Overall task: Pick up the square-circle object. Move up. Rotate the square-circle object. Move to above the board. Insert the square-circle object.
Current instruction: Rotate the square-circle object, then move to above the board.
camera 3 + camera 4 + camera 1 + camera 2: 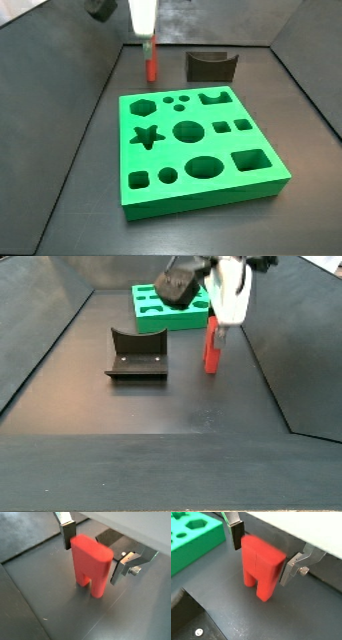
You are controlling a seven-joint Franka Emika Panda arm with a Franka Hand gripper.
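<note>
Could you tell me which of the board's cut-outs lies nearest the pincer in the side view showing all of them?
The hexagon and the small round holes beside it, at the board's far edge. The pincer, open around the square-circle object, is beyond that edge; star and oval sit farther away.
</note>
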